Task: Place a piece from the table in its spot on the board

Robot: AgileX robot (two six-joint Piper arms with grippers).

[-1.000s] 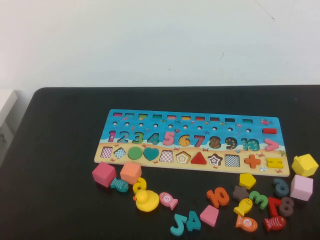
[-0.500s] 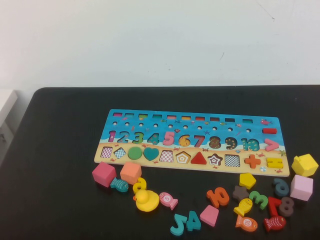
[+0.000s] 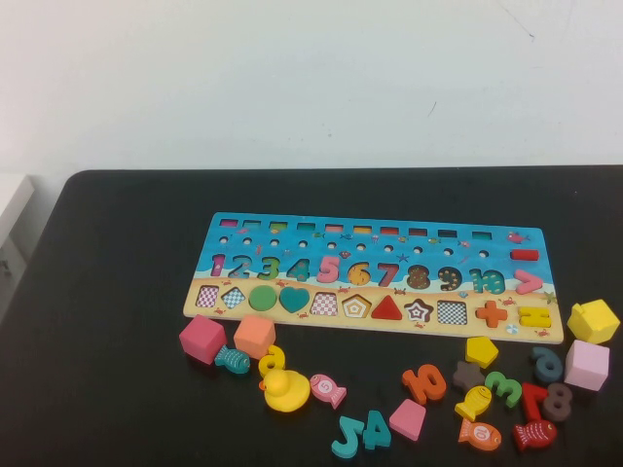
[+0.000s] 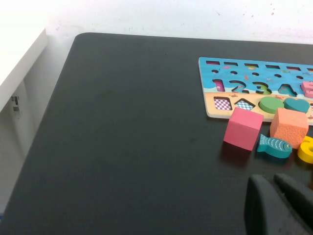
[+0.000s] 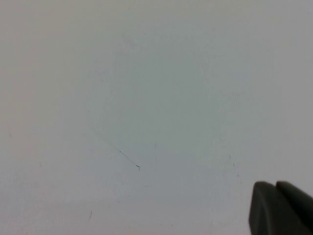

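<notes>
1. The board [image 3: 375,277] lies flat near the middle of the black table [image 3: 117,292], its long side running left to right; a green circle [image 3: 262,298], a teal heart [image 3: 294,300] and a red triangle [image 3: 386,308] already sit in its bottom row of shape slots.
2. Loose pieces lie on the table along the board's near edge. Towards the left are a pink cube [image 3: 201,339], an orange cube [image 3: 254,337], a teal fish [image 3: 233,360] and a yellow duck [image 3: 284,389].
3. Further right lie a teal number two and a teal number four, a pink trapezoid [image 3: 408,419], an orange number ten [image 3: 424,382], a yellow pentagon [image 3: 481,350] and a red fish [image 3: 534,434], with more numbers crowded among them.
4. At the far right, a yellow block [image 3: 593,321] sits just beside the board's end, and a lilac cube [image 3: 587,365] lies nearer the robot.
5. The left gripper [image 4: 281,205] shows only in its wrist view, above bare table near the pink cube; its dark fingers lie close together with nothing between them, so the jaws look clenched and empty.
6. The right gripper [image 5: 281,208] shows only in its wrist view, against a plain pale wall [image 5: 146,98]; its fingers also meet, holding nothing.
</notes>
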